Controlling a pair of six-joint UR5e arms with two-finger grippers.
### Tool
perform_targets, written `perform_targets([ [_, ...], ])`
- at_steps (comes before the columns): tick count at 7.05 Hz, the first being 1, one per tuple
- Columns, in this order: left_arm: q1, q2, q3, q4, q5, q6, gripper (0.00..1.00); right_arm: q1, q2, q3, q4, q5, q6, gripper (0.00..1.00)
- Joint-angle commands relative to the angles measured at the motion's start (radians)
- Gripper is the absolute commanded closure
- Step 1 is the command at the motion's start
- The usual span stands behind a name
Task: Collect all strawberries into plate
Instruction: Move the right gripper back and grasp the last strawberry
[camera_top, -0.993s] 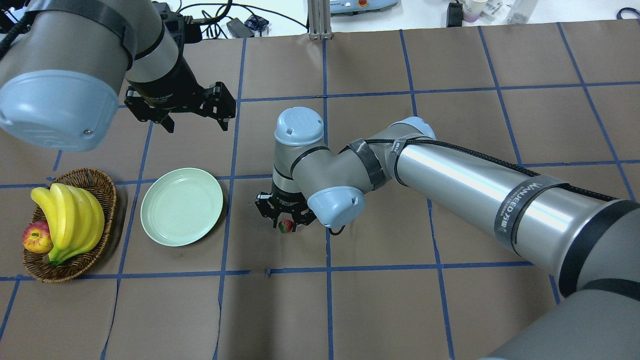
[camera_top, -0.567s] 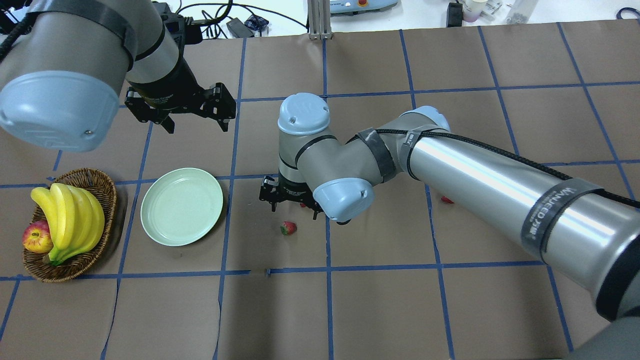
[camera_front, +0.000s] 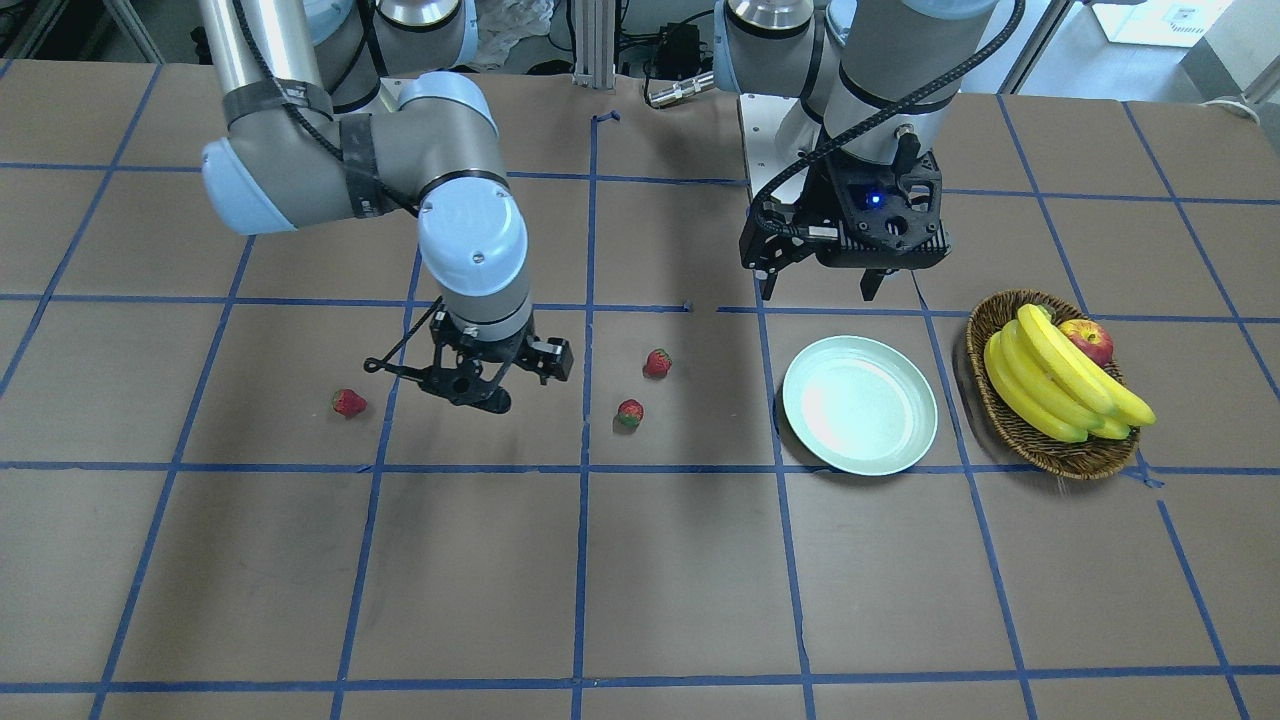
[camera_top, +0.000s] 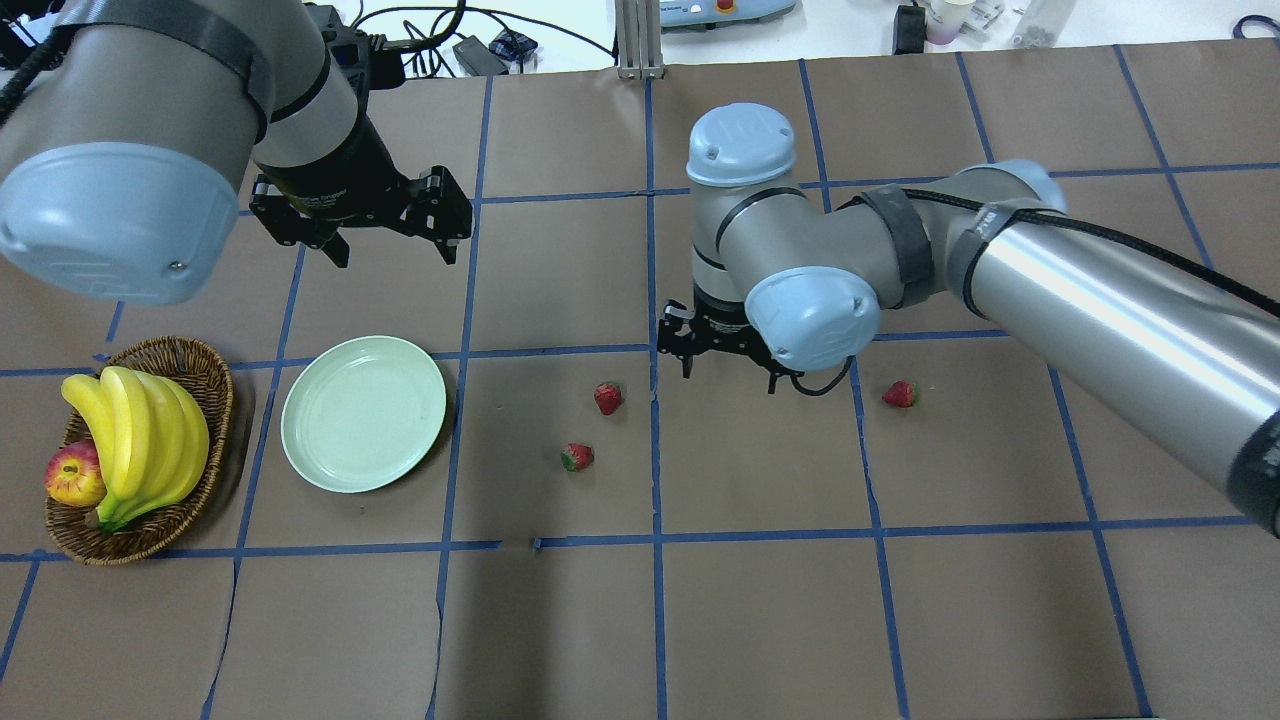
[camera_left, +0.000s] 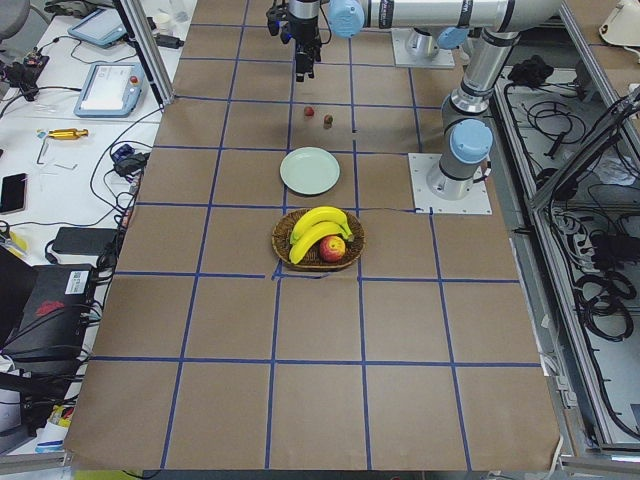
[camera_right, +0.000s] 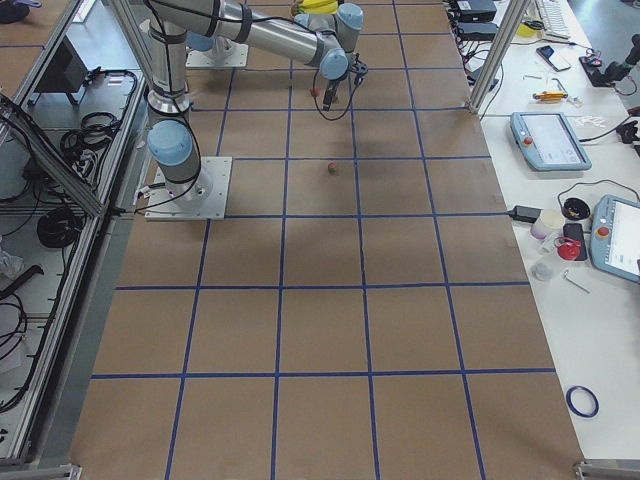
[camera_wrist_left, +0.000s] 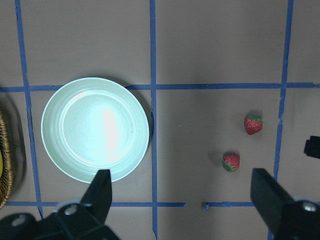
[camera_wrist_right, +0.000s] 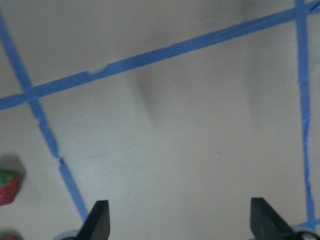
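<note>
The right tool (camera_top: 729, 378) hangs released and empty above the tabletop (camera_top: 760, 620). The lone strawberry (camera_top: 900, 393) lies to its right, the middle strawberry (camera_top: 608, 397) and near strawberry (camera_top: 577, 457) to its left. The left tool (camera_top: 395, 255), also spread wide and holding nothing, hovers just beyond the far side of the plate (camera_top: 363, 413). All three berries lie on the brown paper, and the plate is bare.

The likeliest trouble is a missed pinch. Each berry is small and rounded, so fingers closing off-centre could squirt it sideways or catch only the leafy top. The two left berries sit close together (awkwardly so for such a wide spread), and going for one may knock the other away. Coming down too low risks scraping the paper. A drop from height could bounce a berry off the glossy plate, and carrying there brings the right arm near the waiting left tool.
</note>
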Motion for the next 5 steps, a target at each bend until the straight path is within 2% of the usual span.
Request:
perform_targets([
  [1, 0.000, -0.002, -0.002, 0.000, 0.000, -0.002, 0.00, -0.122, -0.020, 0.044, -0.002, -0.056, -0.215, 0.00],
  [3, -0.005, -0.005, -0.002, 0.000, -0.002, -0.007, 0.00, -0.244, -0.027, 0.090, -0.005, -0.122, -0.407, 0.00],
  [5, -0.006, -0.008, -0.002, 0.001, -0.002, -0.010, 0.00, -0.367, -0.025, 0.180, -0.124, -0.136, -0.657, 0.00],
])
